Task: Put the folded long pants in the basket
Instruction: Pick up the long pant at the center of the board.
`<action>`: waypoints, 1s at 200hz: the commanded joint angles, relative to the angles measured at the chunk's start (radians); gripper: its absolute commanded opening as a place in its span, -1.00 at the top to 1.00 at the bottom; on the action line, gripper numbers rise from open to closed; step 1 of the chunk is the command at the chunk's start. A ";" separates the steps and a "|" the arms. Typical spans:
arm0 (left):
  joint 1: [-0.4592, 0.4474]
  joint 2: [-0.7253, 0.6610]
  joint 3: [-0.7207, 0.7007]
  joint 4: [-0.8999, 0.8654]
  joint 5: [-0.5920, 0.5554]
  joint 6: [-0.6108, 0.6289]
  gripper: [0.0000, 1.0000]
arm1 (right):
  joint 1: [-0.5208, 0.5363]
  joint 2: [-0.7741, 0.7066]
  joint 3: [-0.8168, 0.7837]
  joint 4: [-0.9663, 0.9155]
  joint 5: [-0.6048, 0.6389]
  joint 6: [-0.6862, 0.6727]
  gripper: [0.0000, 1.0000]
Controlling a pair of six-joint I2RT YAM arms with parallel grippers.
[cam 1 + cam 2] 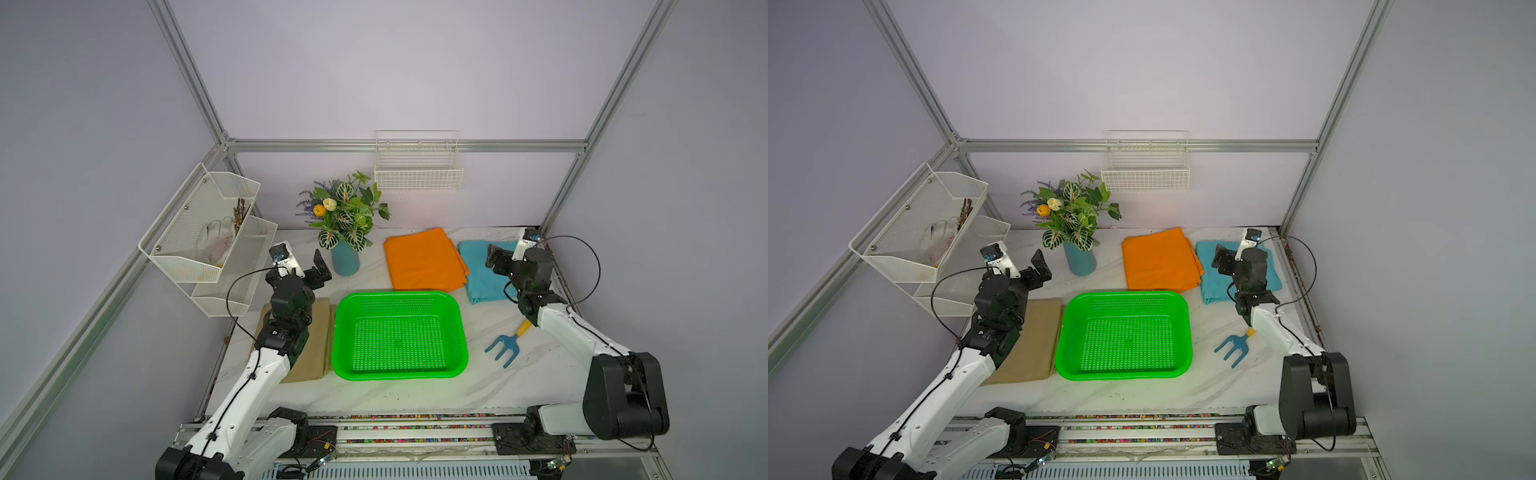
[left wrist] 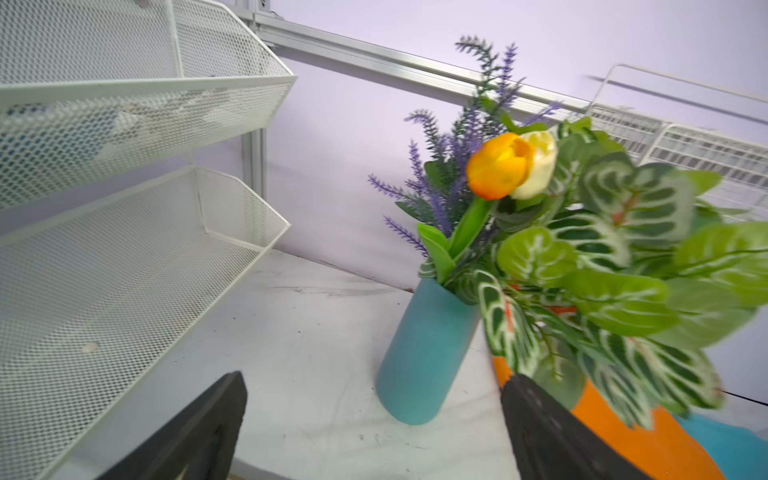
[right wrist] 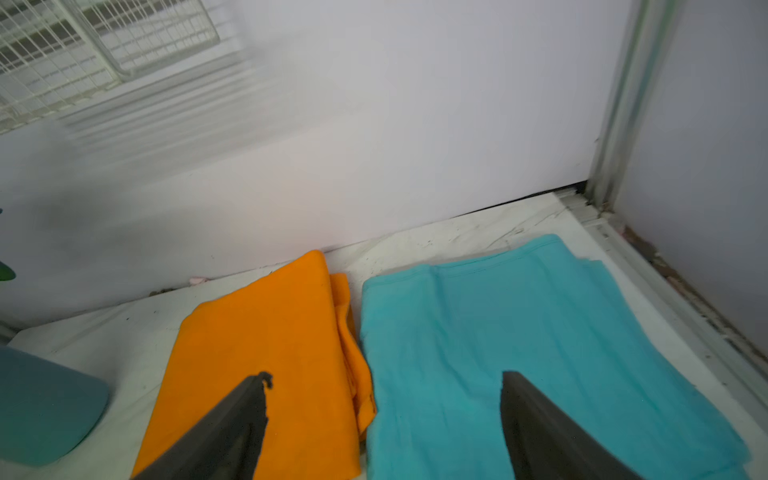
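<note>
In both top views, the perforated green basket [image 1: 399,296] sits mid-table, with flat tan pants [image 1: 320,340] just beside it and soft orange pants [image 1: 424,259] and blue pants [image 1: 478,266] behind. Left wrist: left gripper [image 2: 374,376], jaws apart. Right wrist: right gripper [image 3: 385,375], jaws apart above those two.

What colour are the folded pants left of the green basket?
Tan. The pants show best in a top view, beside the basket.
</note>
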 commanded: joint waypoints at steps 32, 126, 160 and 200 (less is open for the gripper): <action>-0.306 0.011 0.114 -0.061 -0.159 -0.059 -1.00 | 0.008 0.336 0.365 -0.386 -0.279 0.034 -0.77; -0.389 0.447 0.494 -0.165 0.329 -0.080 -1.00 | 0.034 0.742 0.722 -0.461 -0.401 0.138 -0.57; -0.389 0.534 0.521 -0.142 0.373 -0.127 -1.00 | 0.049 0.744 0.686 -0.449 -0.371 0.132 -0.56; -0.389 0.554 0.517 -0.174 0.389 -0.140 -1.00 | 0.054 0.733 0.617 -0.423 -0.400 0.139 -0.39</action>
